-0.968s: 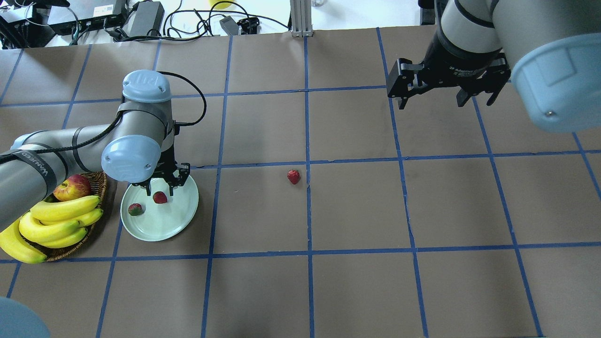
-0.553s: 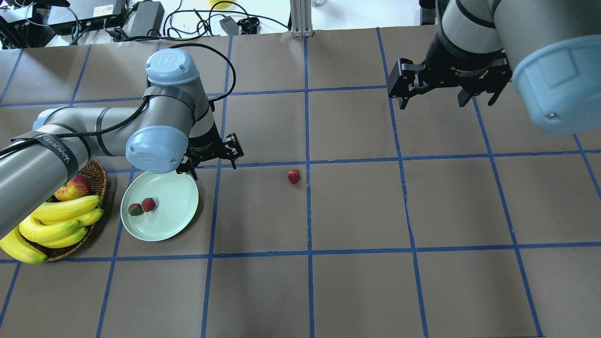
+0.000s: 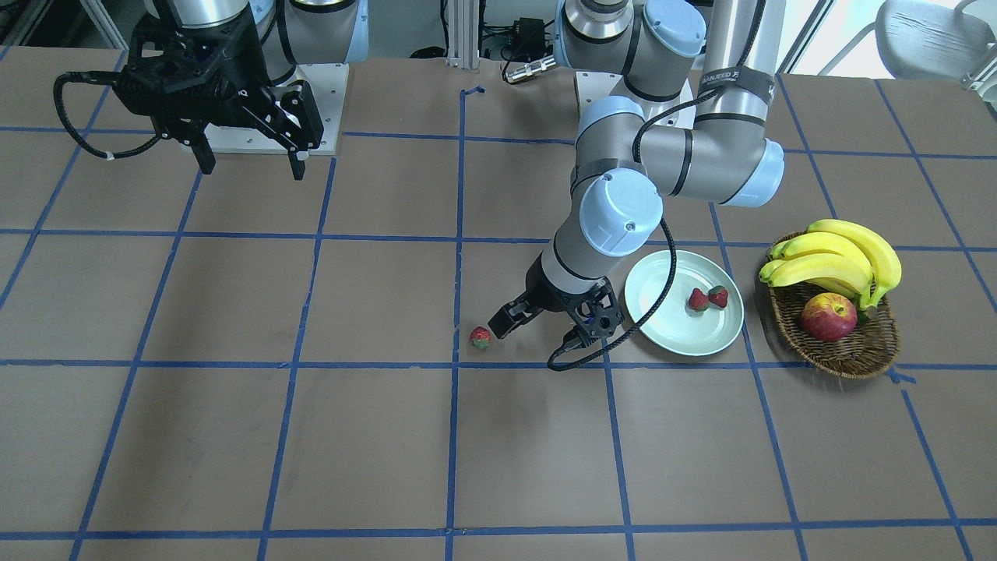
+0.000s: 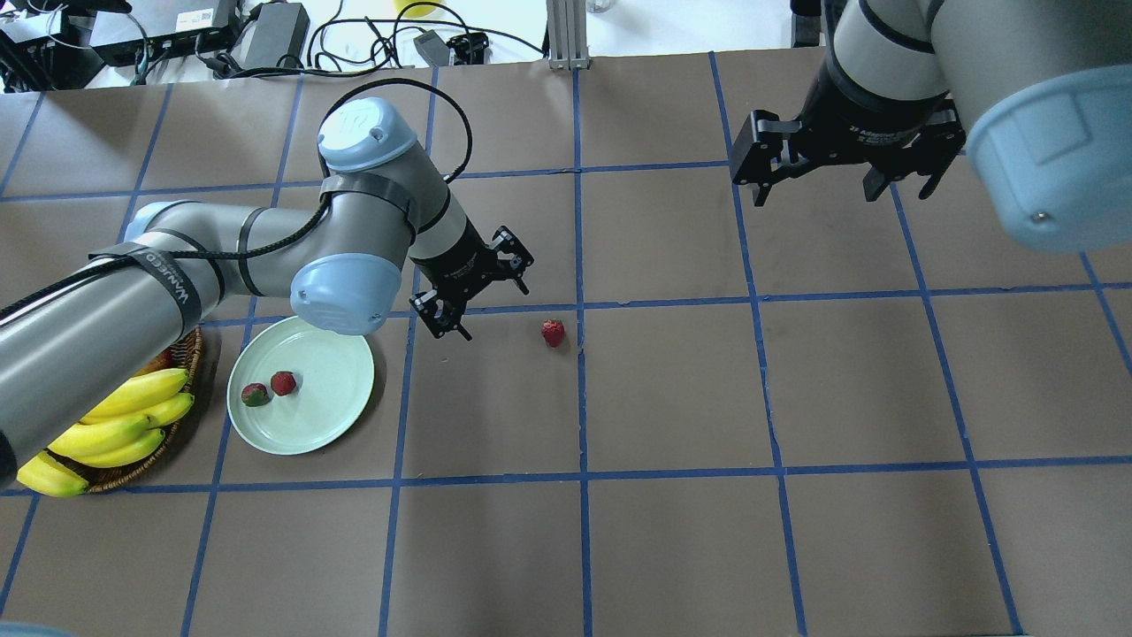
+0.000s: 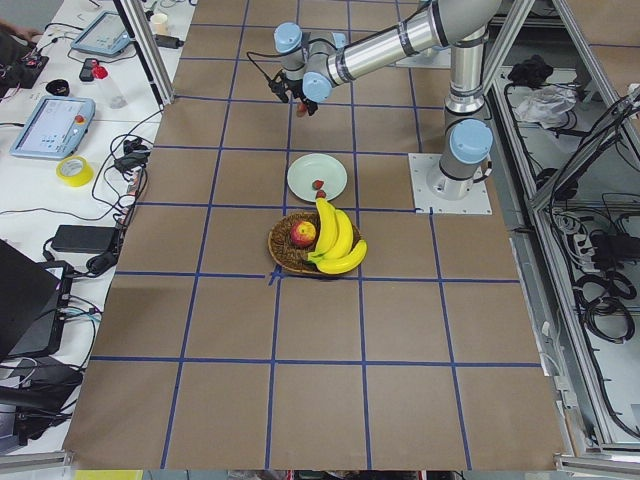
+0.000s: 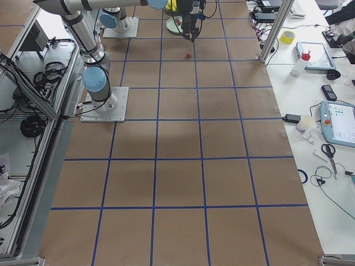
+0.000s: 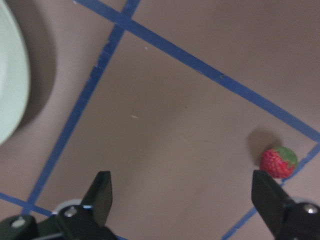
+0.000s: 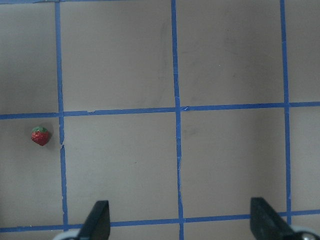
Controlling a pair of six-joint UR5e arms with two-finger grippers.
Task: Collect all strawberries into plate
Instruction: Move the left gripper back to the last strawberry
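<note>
Mint plate holds two strawberries near its 9 o'clock rim, overhead view. On desk, third strawberry lies at plate's 3 o'clock, well apart. Between them hovers left tool, wide open, empty. Far off at 2 o'clock: right tool, wide open, empty.

Seen from overhead, the pale mint-green plate is round, shallow and glossy, and sits flat at about 9 o'clock on the worktop. Two small strawberries lie in it toward its 9 o'clock side, close together: a red strawberry and, just outward of it, a green-capped strawberry. The third strawberry lies on the bare worktop well apart from the plate, near its 3 o'clock, just beside a blue line.
</note>
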